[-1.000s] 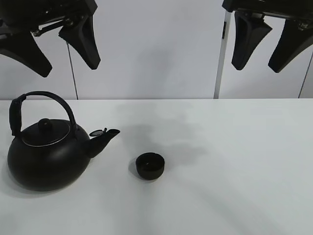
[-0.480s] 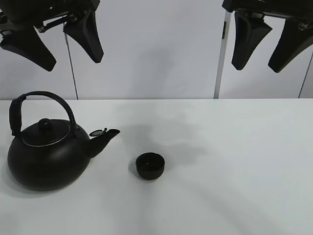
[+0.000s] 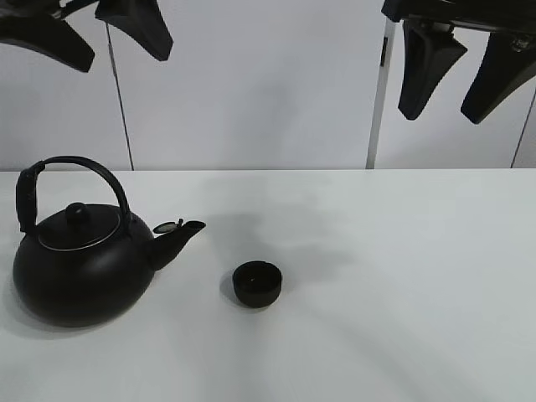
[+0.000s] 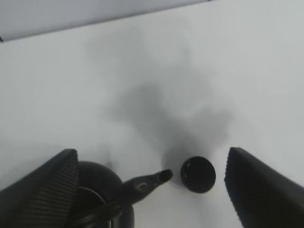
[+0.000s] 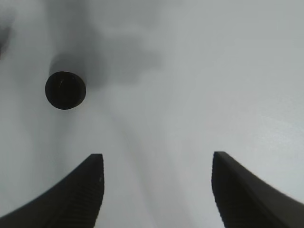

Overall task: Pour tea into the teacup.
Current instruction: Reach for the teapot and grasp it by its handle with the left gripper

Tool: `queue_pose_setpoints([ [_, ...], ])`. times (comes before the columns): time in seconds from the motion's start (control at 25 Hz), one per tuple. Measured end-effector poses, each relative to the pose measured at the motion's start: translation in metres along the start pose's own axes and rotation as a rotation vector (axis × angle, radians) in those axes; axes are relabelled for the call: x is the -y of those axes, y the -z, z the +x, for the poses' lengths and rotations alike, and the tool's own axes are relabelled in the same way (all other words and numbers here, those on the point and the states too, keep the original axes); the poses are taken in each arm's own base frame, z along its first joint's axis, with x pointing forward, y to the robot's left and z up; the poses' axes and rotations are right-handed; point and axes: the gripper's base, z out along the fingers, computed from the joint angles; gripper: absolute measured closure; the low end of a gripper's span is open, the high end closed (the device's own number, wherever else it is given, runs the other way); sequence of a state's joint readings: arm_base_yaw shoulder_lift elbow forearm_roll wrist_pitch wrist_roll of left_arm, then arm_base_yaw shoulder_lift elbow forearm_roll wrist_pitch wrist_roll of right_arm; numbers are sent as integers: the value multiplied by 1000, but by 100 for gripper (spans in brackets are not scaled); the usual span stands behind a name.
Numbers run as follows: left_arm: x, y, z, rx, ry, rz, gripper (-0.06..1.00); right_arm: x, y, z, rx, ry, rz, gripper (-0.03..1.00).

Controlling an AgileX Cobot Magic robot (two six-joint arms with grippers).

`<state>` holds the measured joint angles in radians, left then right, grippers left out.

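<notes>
The tiny black teacup [image 3: 257, 283] stands on the white table [image 3: 402, 276], just right of the kettle's spout. It also shows in the left wrist view [image 4: 198, 174] and in the right wrist view [image 5: 65, 90]. The big black kettle [image 3: 79, 264] with an arched handle sits at the left, spout [image 4: 147, 183] toward the cup. My left gripper [image 3: 100, 38] hangs open and empty high above the kettle. My right gripper [image 3: 461, 79] hangs open and empty high at the upper right.
A grey wall with a vertical metal strip [image 3: 377, 92] stands behind the table. The table's far edge [image 4: 95, 19] shows in the left wrist view. Nothing else stands on the table.
My left gripper has risen and shifted slightly, now partly out of the top of the exterior view. The right gripper, kettle and teacup have not moved.
</notes>
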<state>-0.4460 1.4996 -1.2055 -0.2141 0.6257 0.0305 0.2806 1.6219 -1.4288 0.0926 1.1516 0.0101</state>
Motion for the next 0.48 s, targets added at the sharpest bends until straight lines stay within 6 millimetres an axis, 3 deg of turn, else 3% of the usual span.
queue_pose_setpoints([
  [0.28, -4, 30, 20, 257, -108, -28, 34, 0, 0, 0, 1, 2, 5, 52],
  [0.48, -10, 39, 44, 365, -179, -64, 34, 1, 0, 0, 1, 4, 9, 52],
])
